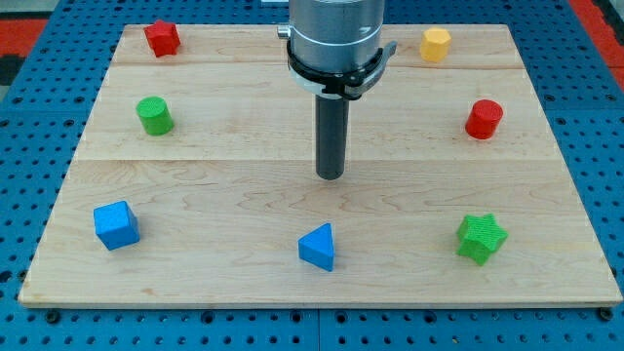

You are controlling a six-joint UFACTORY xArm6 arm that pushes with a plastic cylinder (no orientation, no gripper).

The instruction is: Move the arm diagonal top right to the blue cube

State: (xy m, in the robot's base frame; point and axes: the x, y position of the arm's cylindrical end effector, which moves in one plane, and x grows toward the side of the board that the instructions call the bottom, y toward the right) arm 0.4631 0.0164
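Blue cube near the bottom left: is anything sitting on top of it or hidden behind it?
Nothing sits on the blue cube; its top face is bare. Behind it only the wooden board shows, though the cube covers a small patch. My tip is apart, toward the view's right.

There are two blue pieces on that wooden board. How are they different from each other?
The blue cube is a boxy block with square faces; the blue triangular block is a wedge coming to a point at its top. The blue cube sits near the view's bottom left corner, while the blue triangular block sits at the bottom centre, just below my tip. My tip touches neither. Both are the same bright blue and rest flat on the wooden board.
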